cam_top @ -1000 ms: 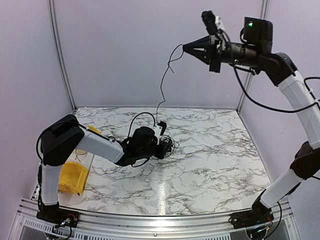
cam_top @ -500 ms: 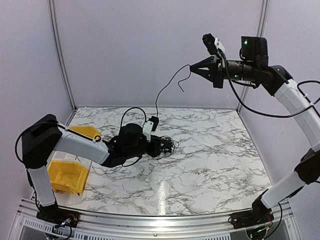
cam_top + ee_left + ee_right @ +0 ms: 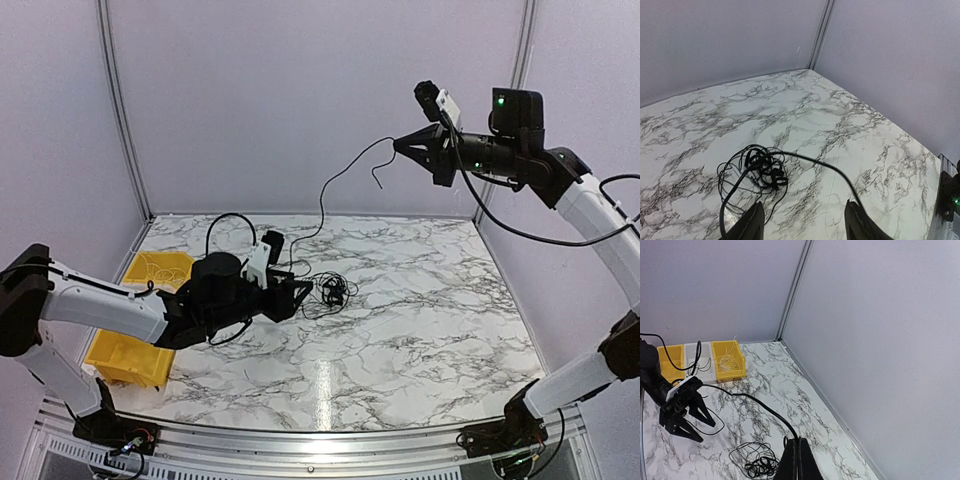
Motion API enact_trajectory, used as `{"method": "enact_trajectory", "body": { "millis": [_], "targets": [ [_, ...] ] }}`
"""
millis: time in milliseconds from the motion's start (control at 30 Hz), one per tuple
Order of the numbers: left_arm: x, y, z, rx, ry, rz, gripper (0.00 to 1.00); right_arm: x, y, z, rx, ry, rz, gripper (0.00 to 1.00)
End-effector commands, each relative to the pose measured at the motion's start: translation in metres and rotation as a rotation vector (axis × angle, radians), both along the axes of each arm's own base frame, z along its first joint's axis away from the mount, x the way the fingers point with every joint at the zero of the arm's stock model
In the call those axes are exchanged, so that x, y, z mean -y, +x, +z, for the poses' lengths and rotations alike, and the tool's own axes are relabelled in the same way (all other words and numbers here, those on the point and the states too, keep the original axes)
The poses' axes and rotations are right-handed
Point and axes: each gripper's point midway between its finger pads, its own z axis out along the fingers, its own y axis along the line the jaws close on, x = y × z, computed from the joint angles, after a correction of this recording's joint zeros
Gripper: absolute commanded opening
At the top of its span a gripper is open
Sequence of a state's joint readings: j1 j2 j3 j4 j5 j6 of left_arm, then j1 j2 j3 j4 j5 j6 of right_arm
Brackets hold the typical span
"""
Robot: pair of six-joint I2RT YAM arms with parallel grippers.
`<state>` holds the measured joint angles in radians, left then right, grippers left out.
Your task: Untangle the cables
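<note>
The left gripper (image 3: 298,298) has released and drawn back leftward, its jaws apart, just short of the cables (image 3: 332,290) bunched on the marble table (image 3: 430,310). The right gripper (image 3: 400,146), lower now, stays clenched on one raised strand of them.

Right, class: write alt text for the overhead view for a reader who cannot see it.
The right claw, raised high, pinches one thin black strand that drapes down to the left claw, beside a tangled bunch of cables on the marble table. The left claw is open just left of the bunch.
</note>
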<state>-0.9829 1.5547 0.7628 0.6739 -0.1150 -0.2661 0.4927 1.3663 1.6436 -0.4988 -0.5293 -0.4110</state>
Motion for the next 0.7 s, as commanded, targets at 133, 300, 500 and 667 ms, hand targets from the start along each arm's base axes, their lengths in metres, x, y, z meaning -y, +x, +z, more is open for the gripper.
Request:
{"method": "enact_trajectory", "body": {
  "millis": [133, 300, 500, 667],
  "targets": [
    [-0.041, -0.015, -0.077, -0.123, 0.15, 0.081, 0.57, 0.024, 0.004, 0.057, 0.107, 0.08, -0.107, 0.0],
    [-0.048, -0.021, -0.079, -0.111, 0.157, 0.074, 0.58, 0.026, 0.01, 0.051, 0.105, 0.068, -0.131, 0.0],
    [-0.07, -0.029, -0.06, -0.061, 0.14, 0.103, 0.61, 0.049, 0.038, 0.033, 0.1, 0.055, -0.307, 0.0],
    [-0.113, -0.04, -0.032, -0.013, 0.146, 0.178, 0.66, 0.112, 0.072, 0.05, 0.131, 0.101, -0.595, 0.0]
  ]
}}
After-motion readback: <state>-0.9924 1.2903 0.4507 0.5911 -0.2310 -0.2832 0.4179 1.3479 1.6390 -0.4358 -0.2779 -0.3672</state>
